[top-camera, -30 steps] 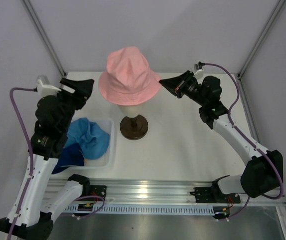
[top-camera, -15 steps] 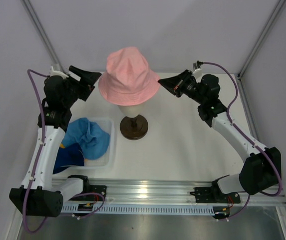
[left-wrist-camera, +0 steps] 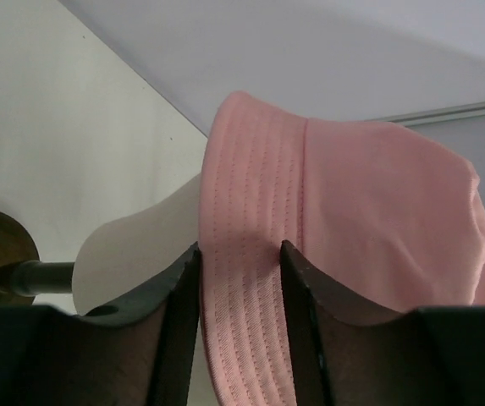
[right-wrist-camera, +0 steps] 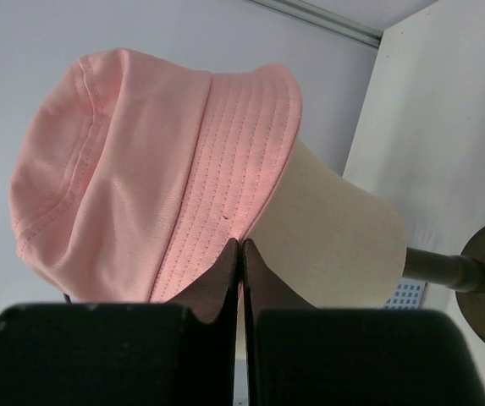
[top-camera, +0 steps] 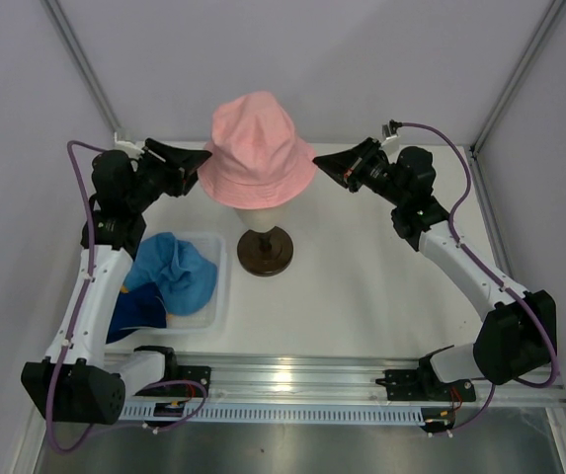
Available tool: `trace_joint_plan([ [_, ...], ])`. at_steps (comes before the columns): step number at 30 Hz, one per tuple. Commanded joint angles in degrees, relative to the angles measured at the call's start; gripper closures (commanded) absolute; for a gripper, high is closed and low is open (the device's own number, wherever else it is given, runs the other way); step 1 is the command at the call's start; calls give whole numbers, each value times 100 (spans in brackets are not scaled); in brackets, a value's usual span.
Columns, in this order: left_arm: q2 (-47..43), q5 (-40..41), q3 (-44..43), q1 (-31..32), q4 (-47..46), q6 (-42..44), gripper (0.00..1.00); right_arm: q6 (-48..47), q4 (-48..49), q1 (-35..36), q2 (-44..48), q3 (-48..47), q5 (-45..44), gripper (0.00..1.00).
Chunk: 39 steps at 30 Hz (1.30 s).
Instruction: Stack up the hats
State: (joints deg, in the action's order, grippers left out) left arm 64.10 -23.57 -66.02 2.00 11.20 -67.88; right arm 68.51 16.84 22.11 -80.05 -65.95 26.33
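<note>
The pink hat (top-camera: pixel 256 148) sits on the beige head form (top-camera: pixel 261 210). My left gripper (top-camera: pixel 200 158) is at its left brim. In the left wrist view the left gripper (left-wrist-camera: pixel 240 249) is open, with the pink brim (left-wrist-camera: pixel 242 321) between the fingers. My right gripper (top-camera: pixel 319 164) is at the right brim. In the right wrist view the right gripper (right-wrist-camera: pixel 240 244) is shut, its tips pinching the edge of the pink brim (right-wrist-camera: pixel 225 169). The light blue hat (top-camera: pixel 174 272) and the dark navy hat (top-camera: pixel 134 316) lie in the clear tray (top-camera: pixel 219 296). The yellow hat is hidden.
The head form stands on a dark brown round base (top-camera: pixel 266 252) at the table's middle. The tray sits at the near left, under the left arm. Slanted frame posts (top-camera: pixel 85 69) and white walls close in the back corners. A metal rail (top-camera: pixel 292 380) runs along the near edge.
My left arm has moved a little to the right and down, to the pink hat's left brim. The right gripper has stayed at the right brim.
</note>
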Motion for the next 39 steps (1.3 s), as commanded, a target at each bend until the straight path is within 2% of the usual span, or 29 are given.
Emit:
trace_joint_plan([
  [1,77,-420,72,-7,-347,-270,58,-40,144,13,-10,-260,-119,100],
  [2,77,-385,80,28,-321,-253,72,-40,153,30,-28,-260,-128,100],
  [4,33,-306,133,72,-207,-217,88,-66,144,22,-46,-260,-137,100],
  [5,15,-158,151,107,-102,-182,99,-92,109,30,-63,-260,-145,100],
  [10,-99,344,423,143,399,-50,99,-259,-137,30,-133,-269,-224,100],
  [19,42,687,511,178,954,301,99,-716,-901,30,-327,-243,-260,100],
  [30,-521,837,950,178,796,714,99,-909,-919,22,-125,118,-321,100],
  [39,-398,749,1109,178,699,837,99,-1068,-1025,-5,-230,118,-198,100],
])
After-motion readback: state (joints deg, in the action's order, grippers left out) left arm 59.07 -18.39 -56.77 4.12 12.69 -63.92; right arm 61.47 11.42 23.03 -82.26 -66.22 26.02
